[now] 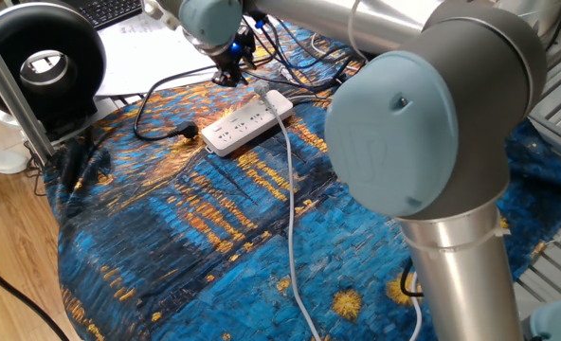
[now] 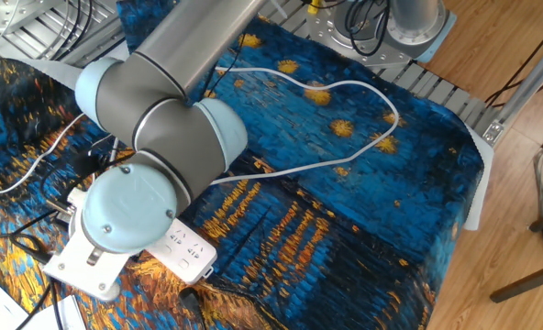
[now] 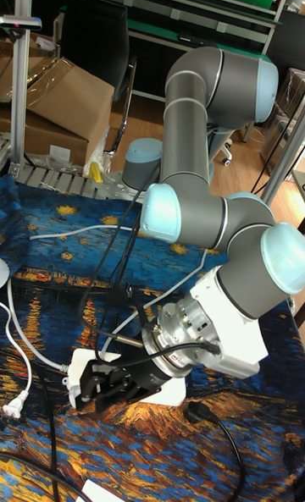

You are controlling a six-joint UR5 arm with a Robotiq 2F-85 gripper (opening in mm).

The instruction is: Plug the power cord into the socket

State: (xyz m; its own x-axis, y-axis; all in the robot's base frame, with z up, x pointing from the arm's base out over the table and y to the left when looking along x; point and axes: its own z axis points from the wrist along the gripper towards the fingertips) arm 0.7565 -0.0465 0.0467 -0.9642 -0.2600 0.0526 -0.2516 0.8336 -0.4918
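One arm reaches across the table [image 1: 167, 246], which is draped in a blue and gold starry cloth. Its black hand [image 1: 228, 74] hangs over the far end of the socket [image 1: 245, 122], a white strip lying flat with its dark outlet holes facing up. The hand is partly open; in the tall fixed view its dark fingers [image 3: 102, 388] blur together. The power cord [image 1: 291, 213] runs pale across the cloth toward the strip, and its small plug [image 1: 262, 90] rests on the strip's end, just beside and below the hand. Near the strip's other end lies a black plug [image 1: 186, 132].
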